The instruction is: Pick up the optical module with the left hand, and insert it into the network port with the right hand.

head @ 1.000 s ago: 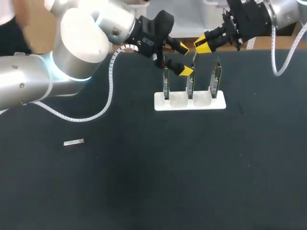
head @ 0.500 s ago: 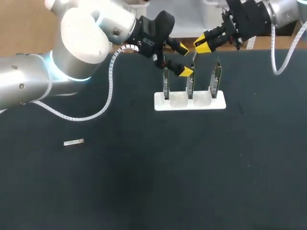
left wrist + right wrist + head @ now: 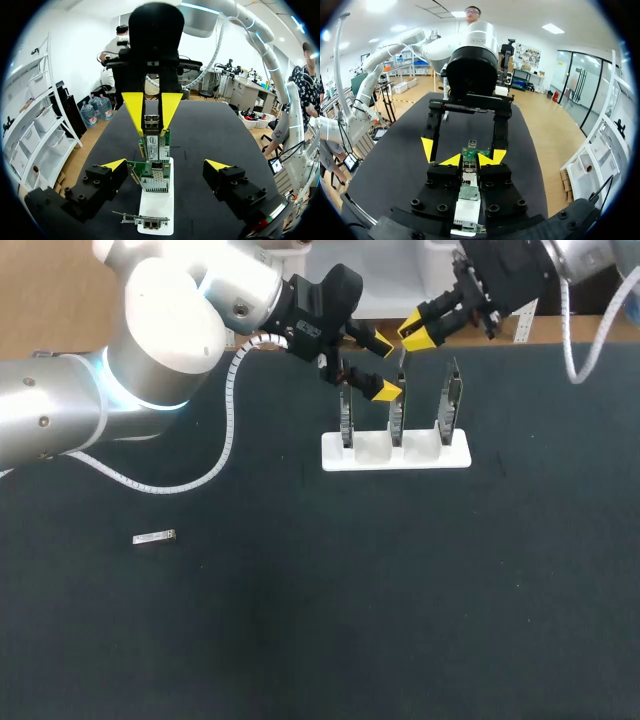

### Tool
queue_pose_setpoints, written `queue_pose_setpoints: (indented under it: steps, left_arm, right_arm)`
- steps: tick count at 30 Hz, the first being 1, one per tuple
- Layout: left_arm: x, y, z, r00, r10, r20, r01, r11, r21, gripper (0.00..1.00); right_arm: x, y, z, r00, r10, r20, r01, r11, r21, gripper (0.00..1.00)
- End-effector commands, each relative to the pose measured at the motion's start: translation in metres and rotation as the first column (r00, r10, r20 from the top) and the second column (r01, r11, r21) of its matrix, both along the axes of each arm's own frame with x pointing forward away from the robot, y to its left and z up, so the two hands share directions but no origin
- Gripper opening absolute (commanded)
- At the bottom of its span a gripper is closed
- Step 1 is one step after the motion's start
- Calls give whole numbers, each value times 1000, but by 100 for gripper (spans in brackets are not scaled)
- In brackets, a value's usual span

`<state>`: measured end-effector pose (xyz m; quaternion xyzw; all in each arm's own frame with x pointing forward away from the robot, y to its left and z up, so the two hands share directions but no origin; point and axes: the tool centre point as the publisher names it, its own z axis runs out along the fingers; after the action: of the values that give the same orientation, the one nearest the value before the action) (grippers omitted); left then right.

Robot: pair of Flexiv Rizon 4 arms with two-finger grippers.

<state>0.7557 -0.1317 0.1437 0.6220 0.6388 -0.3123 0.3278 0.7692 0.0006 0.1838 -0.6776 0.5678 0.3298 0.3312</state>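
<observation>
A white stand [image 3: 395, 452] at the table's far side holds three upright green network cards [image 3: 397, 410]. My right gripper [image 3: 419, 332] is shut on a small silver optical module [image 3: 151, 122], held just above the row of cards [image 3: 153, 176]. In the right wrist view the module [image 3: 469, 175] sits between the yellow tips of that gripper [image 3: 470, 160]. My left gripper [image 3: 385, 365] stands wide open close by, its fingers apart on either side of the cards with nothing held [image 3: 166, 165]. A second silver module [image 3: 153, 537] lies on the mat at the left.
The black mat [image 3: 350, 590] covers the table. The stand sits near the far edge, and both arms crowd the space above it. My left arm's white cable [image 3: 225, 455] loops down over the mat.
My right gripper has shifted slightly left and toward the far edge with the module still in it. The left arm has not moved.
</observation>
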Motion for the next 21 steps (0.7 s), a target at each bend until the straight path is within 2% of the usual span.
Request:
queue_pose_setpoints:
  steps: [1, 21]
  left_arm:
    - [1, 0, 0, 1000, -2, -1, 2, 1000, 2, 100]
    - [1, 0, 0, 1000, -2, -1, 2, 1000, 2, 100]
  right_arm:
    - [-2, 3, 2, 1000, -7, 2, 7, 1000, -19, 0]
    - [-8, 4, -5, 1000, -25, -7, 24, 998, -63, 0]
